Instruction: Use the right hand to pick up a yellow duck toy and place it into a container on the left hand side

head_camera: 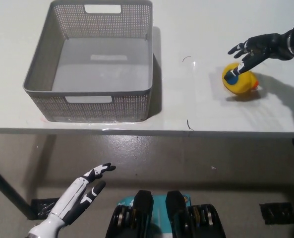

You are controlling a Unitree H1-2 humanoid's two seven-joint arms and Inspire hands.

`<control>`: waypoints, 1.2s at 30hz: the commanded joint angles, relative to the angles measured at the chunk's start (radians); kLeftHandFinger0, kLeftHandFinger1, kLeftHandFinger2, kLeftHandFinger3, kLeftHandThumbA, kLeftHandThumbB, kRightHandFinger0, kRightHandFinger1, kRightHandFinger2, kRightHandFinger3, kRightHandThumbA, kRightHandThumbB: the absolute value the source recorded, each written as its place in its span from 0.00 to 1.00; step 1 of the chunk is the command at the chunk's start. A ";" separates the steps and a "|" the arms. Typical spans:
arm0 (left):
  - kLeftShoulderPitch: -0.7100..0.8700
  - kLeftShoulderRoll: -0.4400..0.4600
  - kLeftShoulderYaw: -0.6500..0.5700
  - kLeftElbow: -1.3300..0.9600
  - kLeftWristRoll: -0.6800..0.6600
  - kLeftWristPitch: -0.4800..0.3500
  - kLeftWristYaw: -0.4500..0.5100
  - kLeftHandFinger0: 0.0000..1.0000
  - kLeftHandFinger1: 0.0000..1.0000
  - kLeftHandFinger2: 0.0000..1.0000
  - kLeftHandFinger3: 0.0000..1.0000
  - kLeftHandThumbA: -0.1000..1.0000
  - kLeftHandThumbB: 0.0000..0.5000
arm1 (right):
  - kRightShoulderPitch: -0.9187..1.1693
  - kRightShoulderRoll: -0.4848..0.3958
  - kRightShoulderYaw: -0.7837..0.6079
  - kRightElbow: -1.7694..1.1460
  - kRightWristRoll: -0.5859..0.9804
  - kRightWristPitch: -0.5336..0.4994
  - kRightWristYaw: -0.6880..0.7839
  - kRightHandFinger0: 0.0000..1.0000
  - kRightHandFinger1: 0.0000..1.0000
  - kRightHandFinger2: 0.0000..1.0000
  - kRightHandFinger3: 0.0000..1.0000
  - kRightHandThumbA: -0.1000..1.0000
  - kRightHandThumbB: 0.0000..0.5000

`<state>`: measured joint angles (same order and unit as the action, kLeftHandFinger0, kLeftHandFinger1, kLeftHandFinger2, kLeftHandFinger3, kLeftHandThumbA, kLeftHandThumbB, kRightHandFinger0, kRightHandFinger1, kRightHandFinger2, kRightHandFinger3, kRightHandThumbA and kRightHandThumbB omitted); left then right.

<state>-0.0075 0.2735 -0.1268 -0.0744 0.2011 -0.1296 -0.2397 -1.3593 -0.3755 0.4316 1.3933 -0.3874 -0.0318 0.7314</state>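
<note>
The white table (196, 20) spreads out in front of me, and I take the grey mesh basket (42, 96) as my landmark: it stands on the table's left part, open side up, nothing inside it. Well to the right of the basket, near the table's right edge, the yellow duck toy (243, 83) sits upright on the tabletop, with a blue patch on top and an orange bill facing away from the basket. My black right hand (256, 48) hangs over the duck, fingers spread and gripping nothing, one fingertip (235, 72) above the blue patch. My white left hand (82, 191) rests below the basket, off the table's front edge, fingers apart and empty.
</note>
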 commanded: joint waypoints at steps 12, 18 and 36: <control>0.015 0.015 0.007 -0.056 0.012 -0.041 0.015 1.00 1.00 1.00 1.00 1.00 0.43 | -0.037 0.003 -0.016 0.030 0.010 0.024 -0.037 1.00 1.00 1.00 1.00 1.00 0.67; 0.010 0.012 0.004 -0.059 0.010 -0.041 0.010 1.00 1.00 1.00 1.00 1.00 0.42 | -0.018 0.003 -0.018 0.032 0.005 -0.004 -0.052 1.00 1.00 1.00 1.00 1.00 0.62; 0.024 0.011 0.005 -0.072 0.024 -0.075 0.018 1.00 1.00 1.00 1.00 1.00 0.49 | 0.026 0.041 -0.034 0.057 0.014 0.114 -0.135 1.00 1.00 1.00 1.00 1.00 0.81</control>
<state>0.0141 0.2730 -0.1255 -0.1090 0.2217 -0.1511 -0.2394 -1.3253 -0.3380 0.4087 1.4359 -0.3820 0.0343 0.6071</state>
